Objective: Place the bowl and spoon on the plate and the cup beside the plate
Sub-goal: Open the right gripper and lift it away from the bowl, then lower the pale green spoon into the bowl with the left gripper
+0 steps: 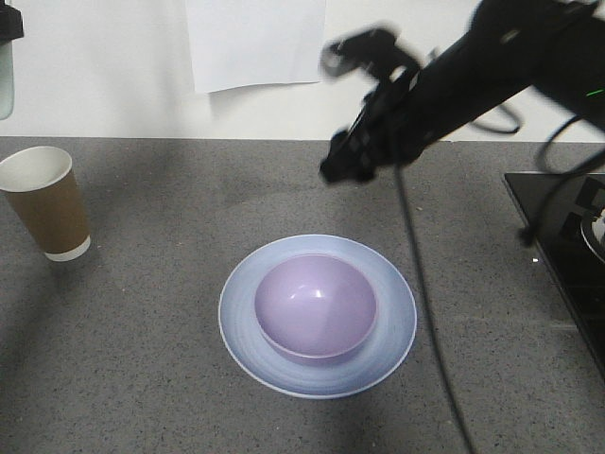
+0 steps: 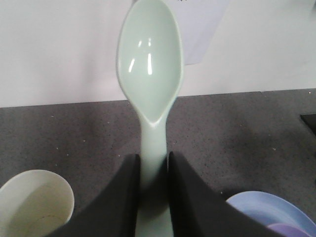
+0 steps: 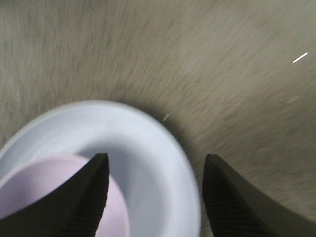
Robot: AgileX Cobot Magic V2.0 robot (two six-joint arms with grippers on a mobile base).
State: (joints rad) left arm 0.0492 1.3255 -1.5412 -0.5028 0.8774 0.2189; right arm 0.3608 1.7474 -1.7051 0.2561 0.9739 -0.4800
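At centre of the grey worktop (image 1: 142,378): plate (image 1: 255,331), pale blue, flat on the counter; bowl (image 1: 316,307), lavender, upright, seated in the plate's middle, rim clear all round. Bowl step looks done; centring it leaves a ring of bare plate for the spoon, or the spoon could go inside the bowl.

Far left, by the edge: cup (image 1: 44,202), brown paper, white inside, upright, well apart from the plate. Still needs bringing beside it, by my reckoning.

Spoon (image 2: 150,64): mint-white, off the counter, held by left gripper (image 2: 154,197). Jaws pinched on the handle, scoop end sticking out ahead, hollow side facing the cam. Grip on the handle end keeps the scoop free to be set down first. Cup mouth and plate edge both show below it in the wrist view.

Right gripper (image 3: 155,197): jaws apart, nothing between them, hanging above plate's rim w/ bowl at lower left; wrist view is blurred. From the front, right arm (image 1: 444,85) reaches in from upper right, above and behind the plate. Empty, so prob. free for the cup.

Misc.: white paper (image 1: 255,43) on back wall; black tray-like item (image 1: 558,246) at right edge.
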